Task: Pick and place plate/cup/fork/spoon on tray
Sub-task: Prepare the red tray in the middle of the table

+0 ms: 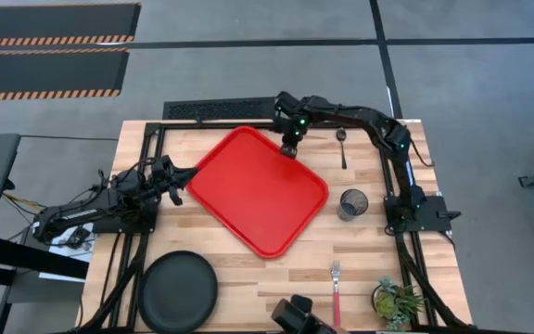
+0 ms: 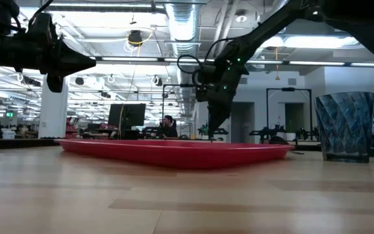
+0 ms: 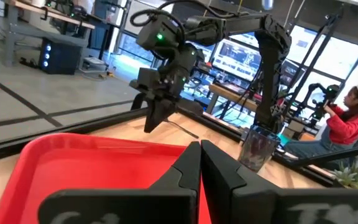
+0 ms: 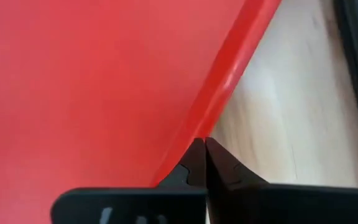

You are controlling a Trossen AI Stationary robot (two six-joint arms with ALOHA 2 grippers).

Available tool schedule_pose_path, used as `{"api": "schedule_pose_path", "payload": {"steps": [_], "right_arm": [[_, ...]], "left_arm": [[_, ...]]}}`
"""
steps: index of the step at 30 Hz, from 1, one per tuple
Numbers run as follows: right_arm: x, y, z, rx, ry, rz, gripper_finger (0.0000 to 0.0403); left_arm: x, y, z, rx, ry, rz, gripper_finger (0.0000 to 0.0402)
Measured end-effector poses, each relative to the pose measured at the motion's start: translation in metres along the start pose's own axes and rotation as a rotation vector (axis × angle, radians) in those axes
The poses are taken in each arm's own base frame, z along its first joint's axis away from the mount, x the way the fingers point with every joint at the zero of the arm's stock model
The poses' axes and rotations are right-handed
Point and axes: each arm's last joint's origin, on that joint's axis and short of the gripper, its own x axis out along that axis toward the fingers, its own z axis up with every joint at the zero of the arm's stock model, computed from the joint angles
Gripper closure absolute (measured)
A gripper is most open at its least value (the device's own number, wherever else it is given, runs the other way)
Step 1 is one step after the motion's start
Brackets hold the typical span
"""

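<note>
The red tray (image 1: 258,190) lies flat and turned cornerwise in the middle of the table. My right gripper (image 4: 204,142) is shut and slants down at the rim midway along the tray's far right side. My left gripper (image 3: 200,146) is shut, held level above the tray's left corner (image 1: 179,188), touching nothing. The black plate (image 1: 178,290) rests at the near left. The cup (image 1: 352,203) stands right of the tray. The fork (image 1: 336,292) lies near the front edge. The spoon (image 1: 342,147) lies at the far right. My right gripper comes from above, slanting down, with its shut fingertips (image 4: 194,155) right at the tray's raised rim (image 4: 219,102) midway along the far right side. Whether the tips touch the rim I cannot tell. The tray lies flat on the table.
A small potted plant (image 1: 397,301) stands at the near right corner. A dark camera mount (image 1: 299,317) sits at the front edge. Black frame rails (image 1: 221,111) run along the table's far side. A person sits in the room beyond (image 3: 353,121).
</note>
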Motion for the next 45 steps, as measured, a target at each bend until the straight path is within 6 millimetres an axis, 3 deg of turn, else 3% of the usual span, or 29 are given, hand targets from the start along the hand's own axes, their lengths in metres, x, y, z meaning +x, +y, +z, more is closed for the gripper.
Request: {"api": "schedule_pose_path", "payload": {"steps": [5, 10, 14, 20, 24, 28, 33, 41, 45], "right_arm": [[-0.005, 0.014, 0.008, -0.037, -0.014, 0.039, 0.0387], [-0.017, 0.014, 0.009, 0.172, -0.024, 0.042, 0.0361], [-0.013, 0.002, 0.001, 0.321, 0.019, 0.038, 0.0305], [0.009, -0.006, -0.008, 0.368, 0.095, 0.053, 0.0202], [0.019, -0.011, -0.012, 0.373, 0.115, 0.054, 0.0175], [0.036, -0.013, -0.017, 0.392, 0.161, 0.057, 0.0188], [0.039, -0.013, -0.017, 0.375, 0.158, 0.064, 0.0232], [0.035, -0.016, -0.019, 0.317, 0.152, 0.084, 0.0372], [0.033, -0.018, -0.021, 0.236, 0.171, 0.093, 0.0374]], "left_arm": [[0.000, 0.000, 0.000, -0.010, -0.002, 0.003, 0.0401], [0.000, 0.000, 0.000, -0.010, -0.003, 0.006, 0.0401], [0.000, 0.000, 0.000, -0.010, -0.004, 0.007, 0.0401], [0.000, 0.000, 0.000, -0.016, -0.005, 0.008, 0.0401], [0.000, 0.000, 0.000, -0.033, -0.005, 0.008, 0.0401], [0.000, 0.000, 0.000, -0.037, -0.005, 0.008, 0.0401], [0.000, 0.000, 0.000, -0.039, -0.005, 0.008, 0.0401], [0.000, 0.000, 0.000, -0.039, -0.007, 0.012, 0.0401], [0.000, 0.000, 0.000, -0.039, -0.007, 0.012, 0.0401]]}}
